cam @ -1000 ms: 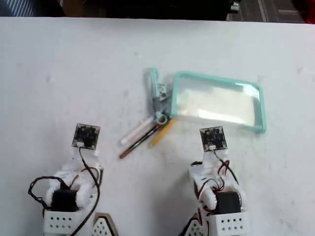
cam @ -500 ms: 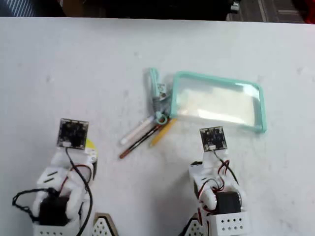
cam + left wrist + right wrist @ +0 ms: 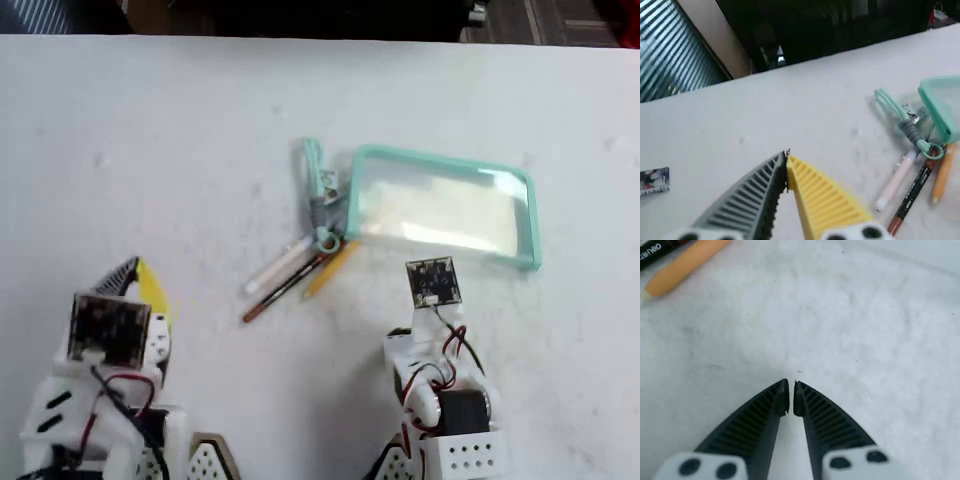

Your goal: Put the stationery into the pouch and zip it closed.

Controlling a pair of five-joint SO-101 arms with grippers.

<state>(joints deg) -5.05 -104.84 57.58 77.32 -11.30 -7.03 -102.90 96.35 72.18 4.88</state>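
Start of the task, seen from above and from both wrists. The pouch (image 3: 440, 161), clear with a teal rim, lies flat on the white table (image 3: 150, 120) right of centre. Whether its mouth is open cannot be told. A teal strap (image 3: 312, 180) trails from its left end. The stationery lies loose on the table just left of and nearer than that end, fanned around the strap's ring: a white pen (image 3: 278, 266), a dark pen (image 3: 285, 290) beside it, and an orange pencil (image 3: 331, 268) closest to the pouch. None is inside the pouch. Over the last second the left arm has drawn back toward the near-left corner and tilted up, so that the left gripper (image 3: 135, 270) now points toward the far side, well apart from the pens. Its yellow and grey jaws meet at the tips and hold nothing. The right arm (image 3: 440, 390) has not moved. The right gripper (image 3: 791, 390) hangs over bare table nearer than the pouch, its jaws all but touching and empty, with the pencil's end lying farther off. The left arm's shift probably marks a lift from rest before a reach, since nothing has yet been grasped or displaced. All of the task is therefore left: the jaws must part before any pen can be picked up, and the thin pens lying close together may be hard to take one at a time.
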